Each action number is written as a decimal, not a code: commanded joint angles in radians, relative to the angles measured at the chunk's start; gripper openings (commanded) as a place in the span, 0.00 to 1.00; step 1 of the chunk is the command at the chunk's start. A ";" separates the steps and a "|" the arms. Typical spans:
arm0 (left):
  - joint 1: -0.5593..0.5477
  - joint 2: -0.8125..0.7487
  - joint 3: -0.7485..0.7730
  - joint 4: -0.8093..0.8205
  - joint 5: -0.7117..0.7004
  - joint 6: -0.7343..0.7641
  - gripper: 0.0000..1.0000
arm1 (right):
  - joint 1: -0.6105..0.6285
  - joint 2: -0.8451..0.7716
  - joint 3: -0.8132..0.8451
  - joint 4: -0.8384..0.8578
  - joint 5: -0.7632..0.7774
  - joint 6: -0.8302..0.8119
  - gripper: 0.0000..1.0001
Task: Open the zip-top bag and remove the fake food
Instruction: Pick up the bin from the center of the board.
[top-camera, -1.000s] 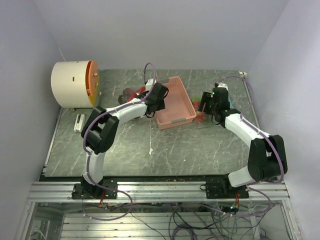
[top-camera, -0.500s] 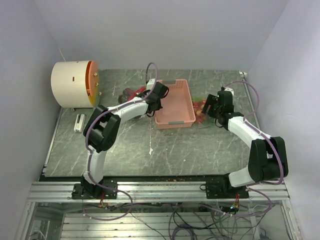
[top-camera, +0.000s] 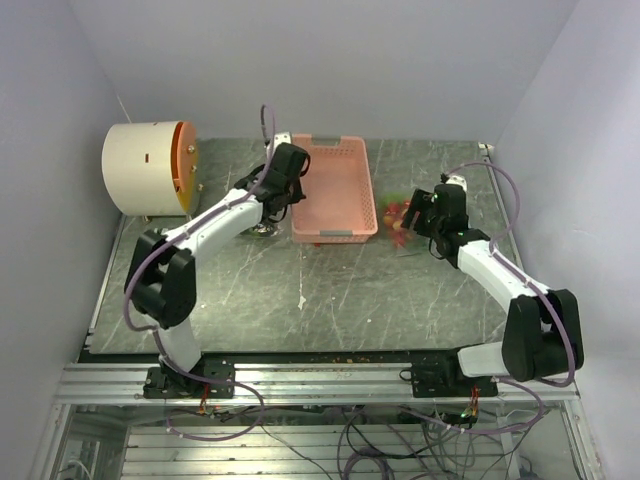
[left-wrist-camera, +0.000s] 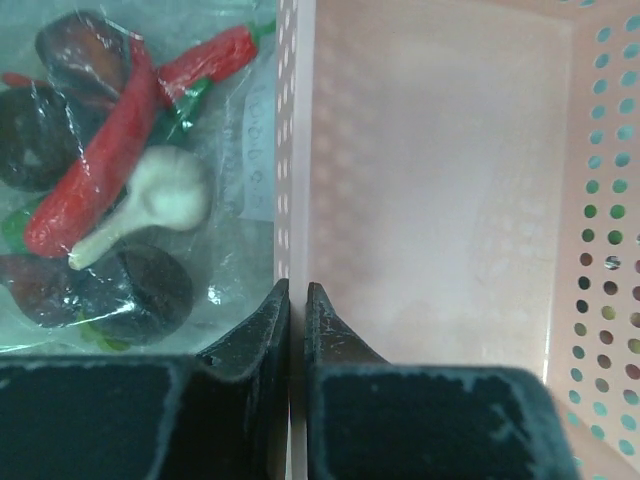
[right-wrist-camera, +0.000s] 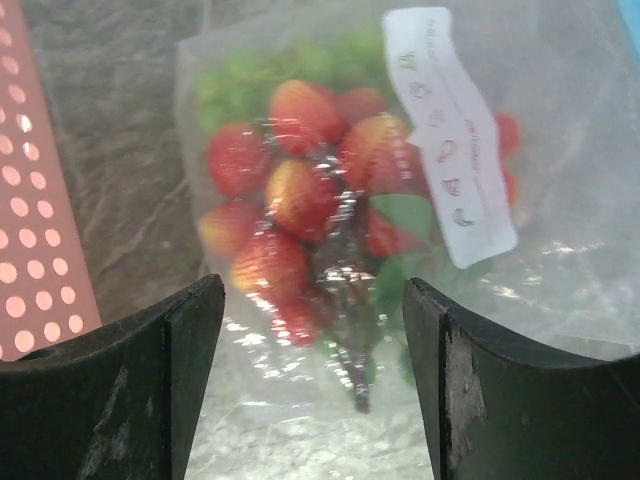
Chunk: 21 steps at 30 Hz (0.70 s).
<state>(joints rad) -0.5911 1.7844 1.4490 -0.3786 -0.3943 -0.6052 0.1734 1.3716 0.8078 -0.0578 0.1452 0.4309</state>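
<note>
Between left bag and right bag stands the pink basket.

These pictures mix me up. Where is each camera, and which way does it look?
Top external: above and behind, looking down at the table; left arm and right arm show, pink basket between.
Left wrist: on the left arm, looking along the left gripper, shut on the basket's wall, beside a vegetable bag.
Right wrist: on the right arm, looking past the open right gripper at the strawberry bag.
Shared: all three show the basket.
</note>
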 joint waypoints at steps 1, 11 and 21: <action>0.043 -0.116 0.010 0.018 0.079 0.010 0.07 | 0.096 -0.027 0.046 -0.002 0.042 -0.025 0.72; 0.238 -0.285 0.045 -0.126 0.045 0.016 0.07 | 0.250 0.166 0.123 0.212 -0.214 0.051 0.70; 0.376 -0.395 0.055 -0.189 0.051 -0.003 0.07 | 0.415 0.481 0.349 0.205 -0.191 0.041 0.71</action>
<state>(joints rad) -0.2192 1.4185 1.4498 -0.5571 -0.3607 -0.6018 0.5343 1.7836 1.1034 0.1036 -0.0463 0.4740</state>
